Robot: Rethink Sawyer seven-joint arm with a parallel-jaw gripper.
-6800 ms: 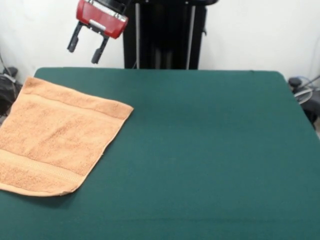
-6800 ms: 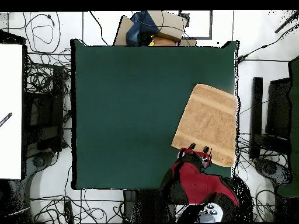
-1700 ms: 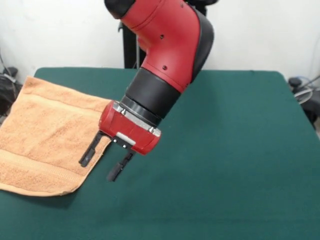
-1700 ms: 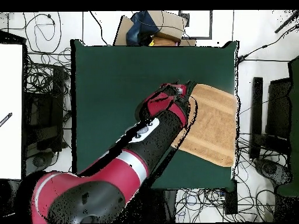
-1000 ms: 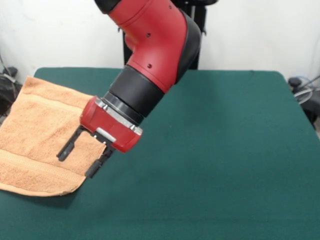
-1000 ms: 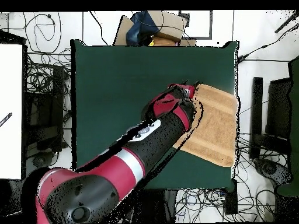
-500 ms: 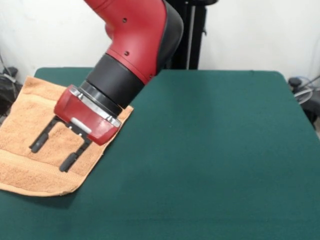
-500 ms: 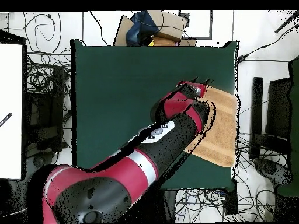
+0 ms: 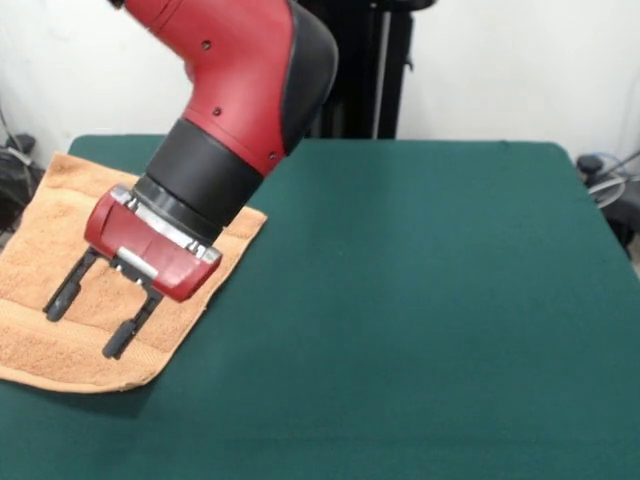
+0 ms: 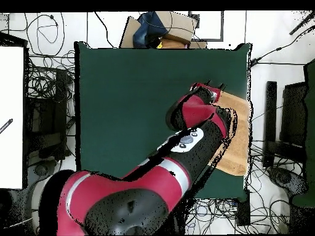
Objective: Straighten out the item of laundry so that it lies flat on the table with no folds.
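The tan-orange towel (image 9: pixel 40 230) lies at the left end of the green table (image 9: pixel 420 300), with a band stripe near its far edge and another near its front edge. My gripper (image 9: pixel 90 318) is open and empty, tilted, and hangs just over the towel's front part, between its middle and the front band. The fingertips (image 9: pixel 118 342) do not touch the cloth. In the overhead view the red arm covers most of the towel (image 10: pixel 239 144), which lies along the right edge of the table (image 10: pixel 123 92); the gripper (image 10: pixel 215 86) shows at its far end.
The black pedestal (image 9: pixel 340 70) stands behind the table's far edge. In the overhead view, cables cover the floor around the table, a cardboard box with dark cloth (image 10: pixel 160 31) sits beyond the far edge, and a white board (image 10: pixel 11 117) is on the left.
My open gripper has swung from the bare green cloth beside the towel's right edge leftwards in the front view, and now hangs over the towel. The towel has not moved.
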